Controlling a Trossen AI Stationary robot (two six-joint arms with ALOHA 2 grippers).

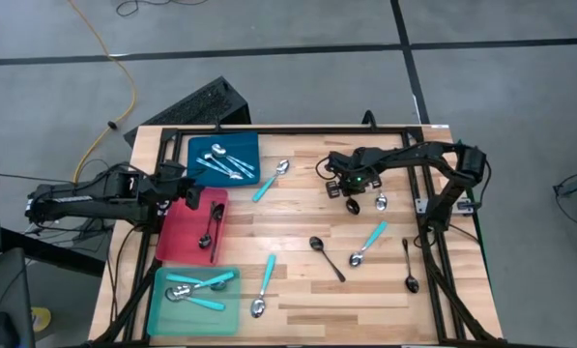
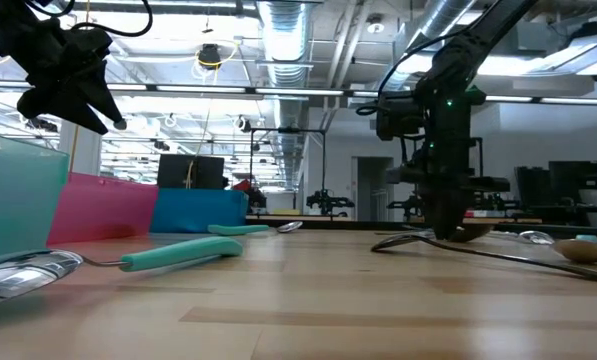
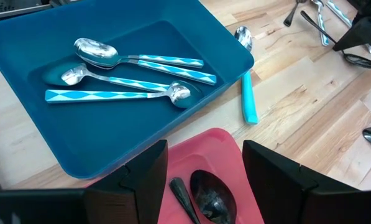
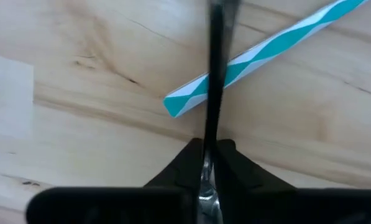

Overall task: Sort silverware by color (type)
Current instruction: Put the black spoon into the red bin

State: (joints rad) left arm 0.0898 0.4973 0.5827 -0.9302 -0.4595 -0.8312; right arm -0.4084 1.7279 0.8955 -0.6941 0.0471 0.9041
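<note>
Right wrist view: right hand [image 4: 210,180] pinches slim black spoon [image 4: 215,81] (glossy).

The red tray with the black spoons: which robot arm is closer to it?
The left. Its end effector hovers over the red tray, open. The right end effector is far across the table, fingers pinched on a black spoon.

The right gripper [image 4: 209,163] hides the black spoon's [image 4: 215,81] lower handle.

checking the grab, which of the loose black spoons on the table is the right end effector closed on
The black spoon nearest the table's far right corner, under the right end effector. The other two black spoons lie untouched nearer the front edge.
</note>
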